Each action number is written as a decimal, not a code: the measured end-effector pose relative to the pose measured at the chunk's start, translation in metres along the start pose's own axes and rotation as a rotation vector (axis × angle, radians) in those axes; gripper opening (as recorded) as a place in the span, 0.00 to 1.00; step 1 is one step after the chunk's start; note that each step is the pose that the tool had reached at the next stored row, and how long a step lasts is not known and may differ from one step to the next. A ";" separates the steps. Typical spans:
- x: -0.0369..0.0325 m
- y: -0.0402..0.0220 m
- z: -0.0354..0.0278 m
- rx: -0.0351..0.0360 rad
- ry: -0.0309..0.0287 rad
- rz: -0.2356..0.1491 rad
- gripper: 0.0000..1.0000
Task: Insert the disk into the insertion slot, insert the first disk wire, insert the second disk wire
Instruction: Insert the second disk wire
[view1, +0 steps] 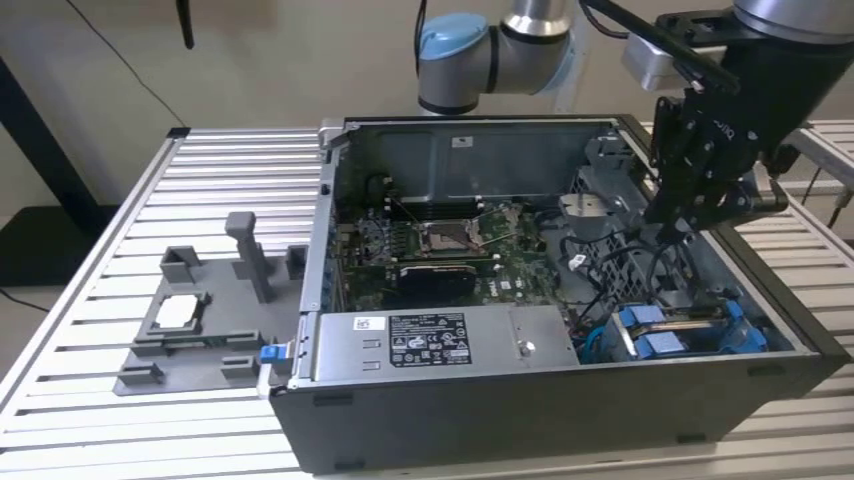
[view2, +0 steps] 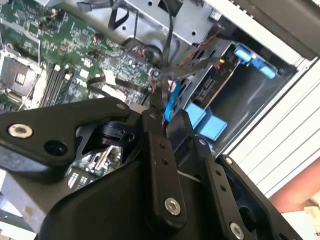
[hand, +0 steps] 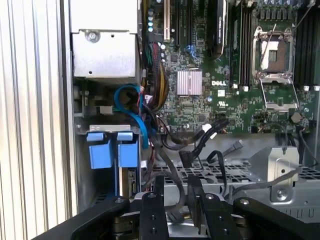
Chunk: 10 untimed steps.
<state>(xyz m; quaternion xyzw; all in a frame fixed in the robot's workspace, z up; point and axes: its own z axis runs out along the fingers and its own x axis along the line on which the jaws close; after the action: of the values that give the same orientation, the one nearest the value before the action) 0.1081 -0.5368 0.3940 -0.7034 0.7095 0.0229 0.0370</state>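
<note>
The black, bar-linked claw (view1: 667, 225) hangs from the arm over the open computer case (view1: 534, 420), on the exterior view's right side of it. In the first wrist view the claw (hand: 176, 182) straddles a black flat wire (hand: 175, 205) that runs up into a tangle of black wires (hand: 200, 142). Whether it is clamped on that wire or merely apart around it, I cannot tell. In the second wrist view the claw (view2: 159, 112) shows the same dark wire (view2: 167, 50) rising from its tip.

Just beside the tangle a bright blue flat wire (hand: 137, 112) loops down toward the drive corner.

The flat silver-grey disk (view1: 687, 320), in its bright blue plastic carrier, sits inside the insertion slot (hand: 82, 165), the grey metal cage with blue tabs (hand: 112, 150). That cage lies in the near corner of the case on the exterior view's right.

Beyond the wires lies the green motherboard (view1: 441, 245) with its square metal socket (hand: 272, 55). Next to the slot stands the grey labelled power-supply box (view1: 427, 340).

The case rests on a ribbed aluminium bench (view1: 227, 170). A grey plastic fixture (view1: 214, 345) lies on the bench on the exterior view's left, well apart from the claw.
</note>
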 end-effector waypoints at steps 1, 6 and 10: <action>0.0000 0.0004 -0.0001 -0.0007 -0.0018 -0.008 0.33; 0.0000 0.0023 -0.0001 -0.0043 -0.0195 -0.050 0.33; 0.0001 0.0110 -0.0001 -0.0052 -0.0367 -0.063 0.33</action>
<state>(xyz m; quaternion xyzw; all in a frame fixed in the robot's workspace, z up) 0.0971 -0.5369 0.3938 -0.7248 0.6862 0.0364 0.0489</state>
